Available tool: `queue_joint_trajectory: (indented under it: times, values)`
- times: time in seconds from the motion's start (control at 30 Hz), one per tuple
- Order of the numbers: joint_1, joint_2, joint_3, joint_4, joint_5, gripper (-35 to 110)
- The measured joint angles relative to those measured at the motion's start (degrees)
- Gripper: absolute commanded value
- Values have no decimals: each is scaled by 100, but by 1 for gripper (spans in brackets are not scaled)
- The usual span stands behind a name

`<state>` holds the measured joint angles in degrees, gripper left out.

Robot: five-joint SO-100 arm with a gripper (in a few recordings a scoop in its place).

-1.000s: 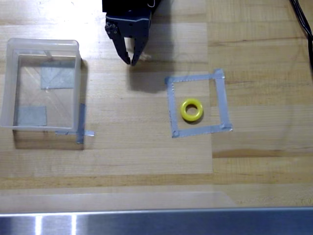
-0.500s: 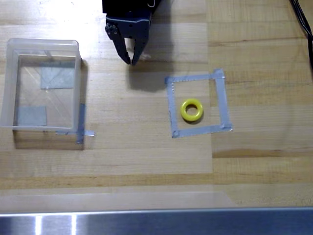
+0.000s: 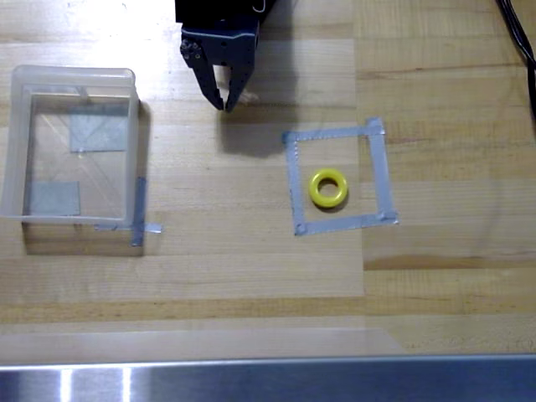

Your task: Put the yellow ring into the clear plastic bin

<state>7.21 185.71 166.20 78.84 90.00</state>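
The yellow ring lies flat on the wooden table inside a square outline of grey tape, right of centre in the overhead view. At the far left stands the clear plastic bin, with nothing in it but grey tape patches showing through its bottom. My black gripper hangs at the top centre, fingers pointing down the picture with their tips nearly together and nothing between them. It is up and to the left of the ring, and right of the bin.
A metal rail runs along the bottom edge. Black cables cross the top right corner. A loose strip of grey tape lies by the bin's lower right corner. Bare wood lies between bin and tape square.
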Motion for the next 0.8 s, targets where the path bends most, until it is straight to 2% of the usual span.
queue_joint_trajectory:
  times: [0.17,0.4,0.63,0.8]
  values:
    - [0,-88,-9,0,0,1]
    - [-519,-861,-633,0,0,1]
    - [-923,-3023,-2109,0,0,1]
    - [-1397,-5273,-3551,-26,-9,1]
